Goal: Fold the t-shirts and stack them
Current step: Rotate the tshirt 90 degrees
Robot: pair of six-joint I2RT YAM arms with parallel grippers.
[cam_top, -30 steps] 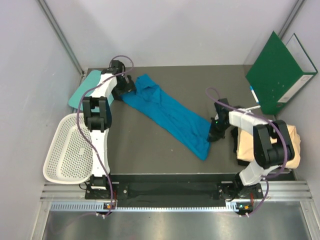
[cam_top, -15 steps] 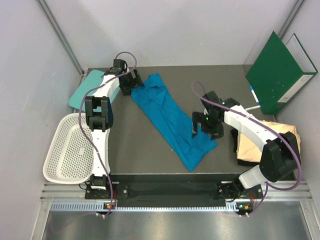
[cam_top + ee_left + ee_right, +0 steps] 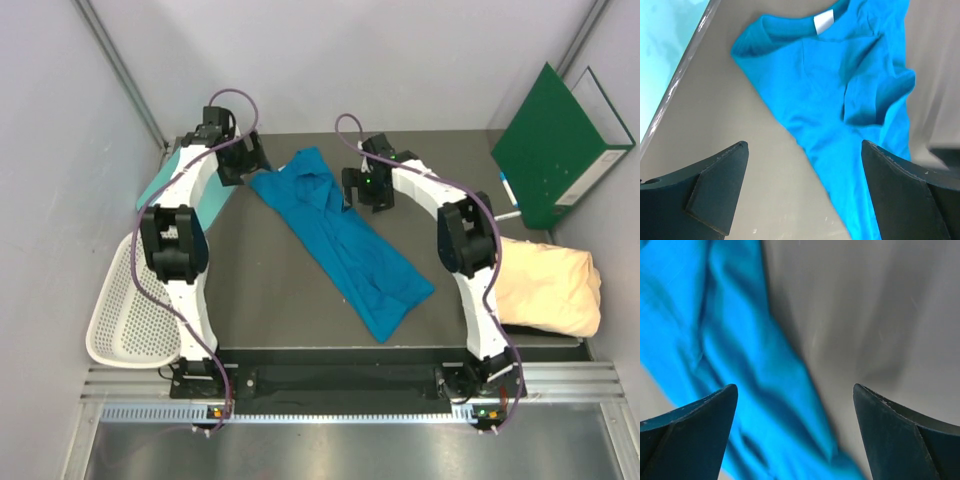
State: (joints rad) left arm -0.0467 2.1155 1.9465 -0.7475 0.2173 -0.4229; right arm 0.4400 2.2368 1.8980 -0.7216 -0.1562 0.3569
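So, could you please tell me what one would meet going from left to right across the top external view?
White mesh basket → left pincer → blue t-shirt → cream t-shirt. The right pincer overlaps the blue t-shirt, so I leave it out.

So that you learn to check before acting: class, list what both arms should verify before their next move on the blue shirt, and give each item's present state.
1. Left gripper open and empty: ok.
2. Right gripper open and empty: ok.
3. Bright blue cloth t-shirt lying flat: not ok; it is a rumpled diagonal strip.
4. White collar label visible in the left wrist view: ok.
5. Pale cream folded cloth bundle apart from the shirt: ok.
6. Hidden layers of the shirt untangled: cannot tell.
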